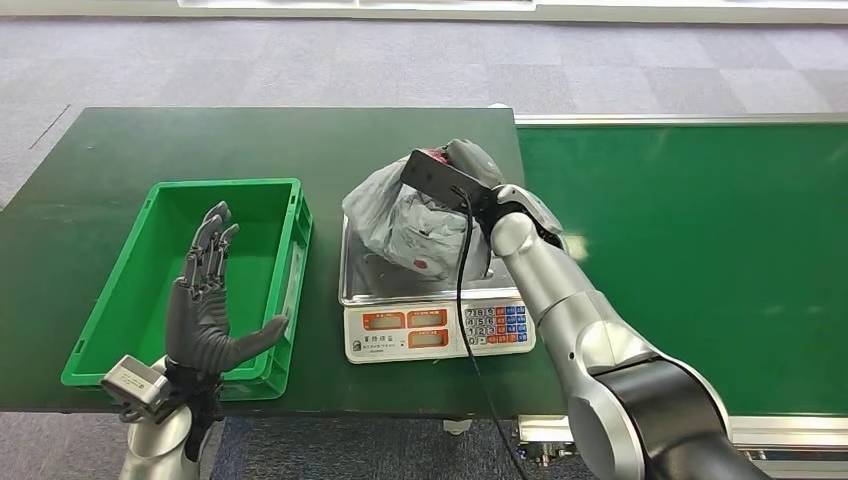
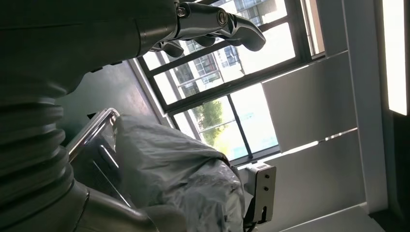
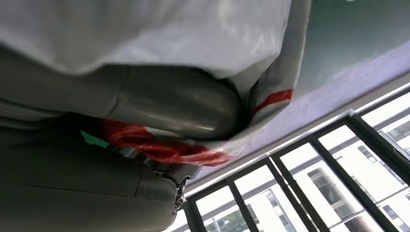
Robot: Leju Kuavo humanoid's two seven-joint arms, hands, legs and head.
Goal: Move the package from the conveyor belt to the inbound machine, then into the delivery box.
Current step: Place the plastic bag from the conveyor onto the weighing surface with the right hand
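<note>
The package (image 1: 410,225), a crumpled grey plastic bag with red marks, lies on the steel pan of the weighing scale (image 1: 440,330). My right hand (image 1: 470,165) reaches onto its right side from the conveyor side and grips it. In the right wrist view the bag (image 3: 145,34) is pressed tight against my right hand (image 3: 159,104). My left hand (image 1: 205,300) is held up, open and flat, above the near end of the green delivery box (image 1: 110,310). In the left wrist view, the package (image 2: 179,179) on the pan (image 2: 94,123) sits beyond my left hand (image 2: 217,21).
The scale and the box share a dark green table (image 1: 250,140). The bright green conveyor belt (image 1: 700,250) runs along the right, with its metal frame near the scale. A black cable hangs from my right wrist across the scale's keypad. Grey carpet lies beyond.
</note>
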